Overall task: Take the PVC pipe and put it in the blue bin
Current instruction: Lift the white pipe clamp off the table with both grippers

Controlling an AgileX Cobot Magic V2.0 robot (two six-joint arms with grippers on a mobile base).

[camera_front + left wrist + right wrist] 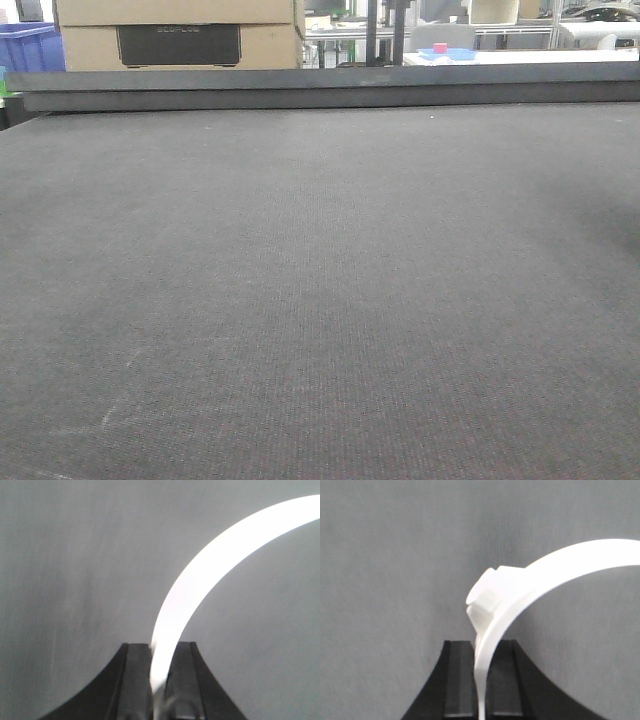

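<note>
The left jaws are clamped on the PVC pipe, which arcs up and rightward from between them, glare-washed, far end cut off; the right jaws likewise pinch a white curved strip, a blocky lug just above them. Whether both are one piece, I cannot tell.

The PVC pipe in the left hand is glared to blank white. Its far end leaves the frame to the hand's right, and its near end is hidden inside the grip. The right hand grips a white curved piece, cut off likewise. Whether both are one piece cannot be told.
</note>
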